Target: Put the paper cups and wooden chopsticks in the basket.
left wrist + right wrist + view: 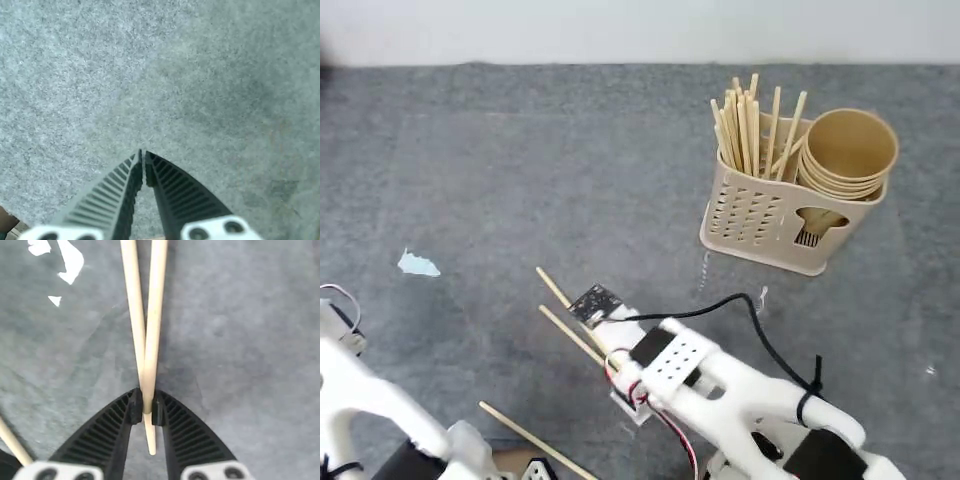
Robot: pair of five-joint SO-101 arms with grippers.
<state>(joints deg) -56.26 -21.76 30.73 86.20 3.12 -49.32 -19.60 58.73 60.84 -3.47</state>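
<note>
a grey felt-covered worktop (520,170) seen from above, with two white robot arms at its near edge. the right fingers (145,401) are closed on a pair of chopsticks (148,315), clamping them near one end, so that a short stub pokes out behind the tips and the long part crosses and fans out ahead over the worktop. a loose chopstick (535,440) lies flat on the worktop nearby, between the two arms. the left fingers (143,162) are pressed together with nothing between them, above bare grey felt. the beige slotted basket (760,220) stands upright towards the far right of the worktop, well apart from both arms. one of its compartments holds a bundle of chopsticks (748,125) standing on end and leaning against each other; the compartment beside it holds a nested stack of paper cups (848,150), mouth up and tilted slightly. a black cable (745,305) loops from the right arm across the felt between that arm and the basket. a small pale blue scrap (418,264) lies on the felt at the left side, apart from everything else.
</note>
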